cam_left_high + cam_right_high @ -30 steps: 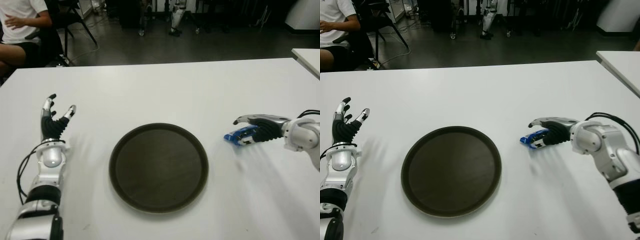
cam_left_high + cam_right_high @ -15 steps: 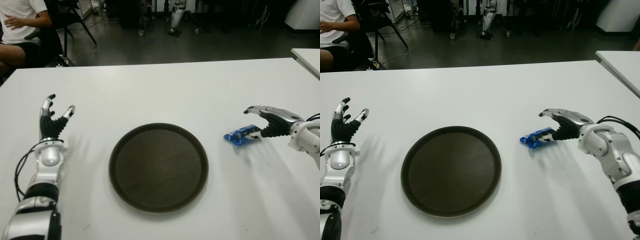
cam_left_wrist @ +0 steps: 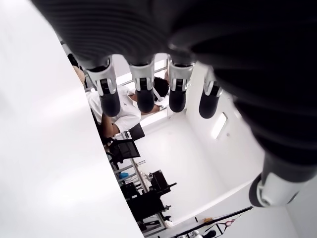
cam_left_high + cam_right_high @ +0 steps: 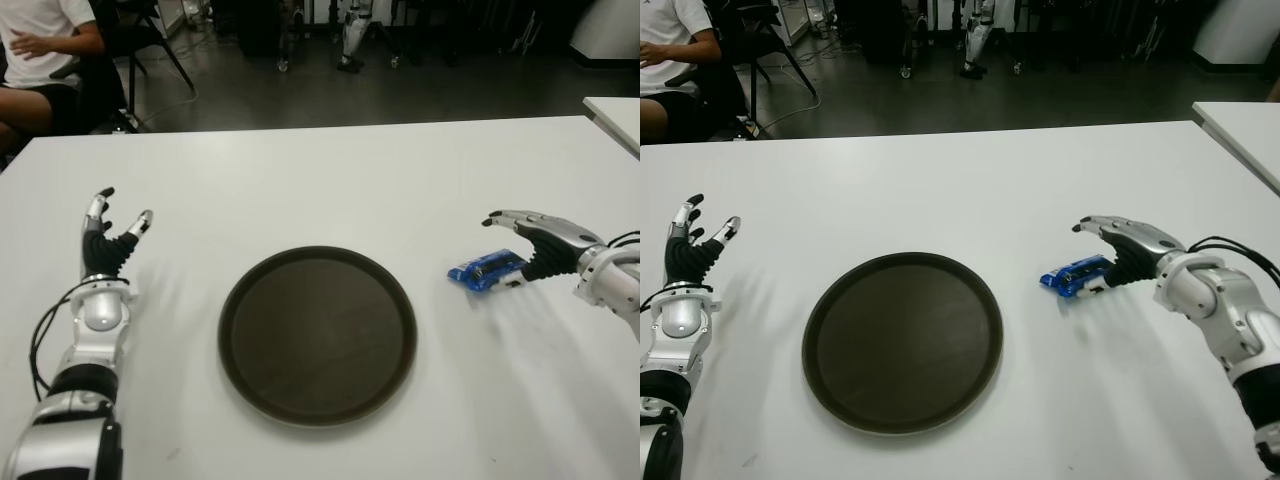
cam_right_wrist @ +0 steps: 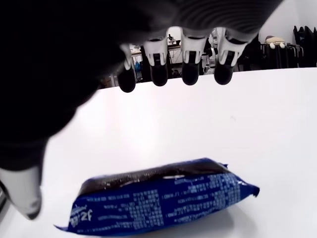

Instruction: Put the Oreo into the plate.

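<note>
The blue Oreo pack (image 4: 486, 270) lies flat on the white table (image 4: 330, 180), to the right of the round dark plate (image 4: 317, 334). My right hand (image 4: 522, 245) hovers just right of and above the pack with its fingers spread; the right wrist view shows the Oreo pack (image 5: 158, 202) under the extended fingers (image 5: 190, 67), with a gap between them. The thumb (image 5: 22, 191) stays off to one side. My left hand (image 4: 108, 235) is open, fingers pointing up, at the table's left, well left of the plate.
A seated person (image 4: 45, 50) is at the far left beyond the table. Another white table's corner (image 4: 615, 110) shows at the far right. Chairs and equipment stand on the dark floor behind.
My right hand let go of the Oreo pack, opened and drew back to the right; the pack stays on the table. The left hand has barely moved.
</note>
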